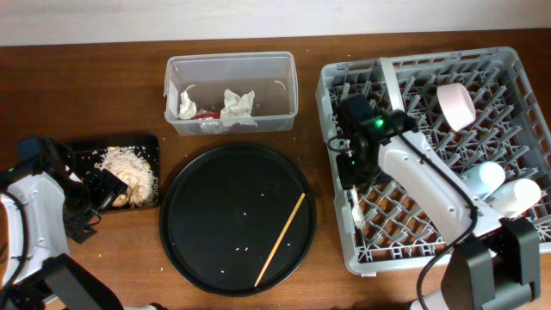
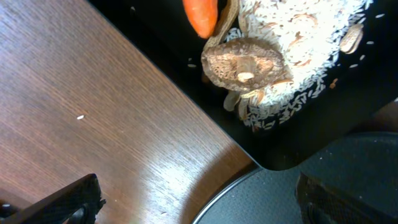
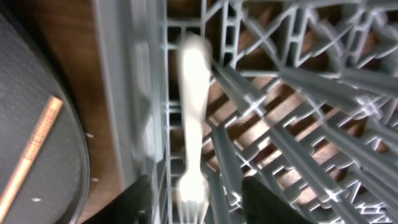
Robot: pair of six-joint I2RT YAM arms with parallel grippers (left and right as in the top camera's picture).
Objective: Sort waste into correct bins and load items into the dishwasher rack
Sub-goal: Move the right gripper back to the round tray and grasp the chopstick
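The grey dishwasher rack (image 1: pixel 448 232) holds the pink bowl (image 1: pixel 455 104), the blue cup (image 1: pixel 482 178) and the white cup (image 1: pixel 517 196). My right gripper (image 1: pixel 351 176) is open over the rack's left side. The white fork (image 3: pixel 192 118) lies in a rack channel (image 3: pixel 298 74) between its fingers (image 3: pixel 199 210). The chopstick (image 1: pixel 281 238) lies on the round black tray (image 1: pixel 207 215); it also shows in the right wrist view (image 3: pixel 30 157). My left gripper (image 1: pixel 96 193) is open and empty (image 2: pixel 199 208) beside the small black tray (image 1: pixel 86 148), which holds rice (image 2: pixel 298 37), a carrot (image 2: pixel 201 15) and a brown scrap (image 2: pixel 242 62). A white plate stands on edge in the rack.
The clear tub (image 1: pixel 284 86) at the back holds white tissues (image 1: pixel 238 107) and a red wrapper (image 1: pixel 205 113). A few rice grains lie on the round tray. A rice grain (image 2: pixel 80 116) lies on the wooden table.
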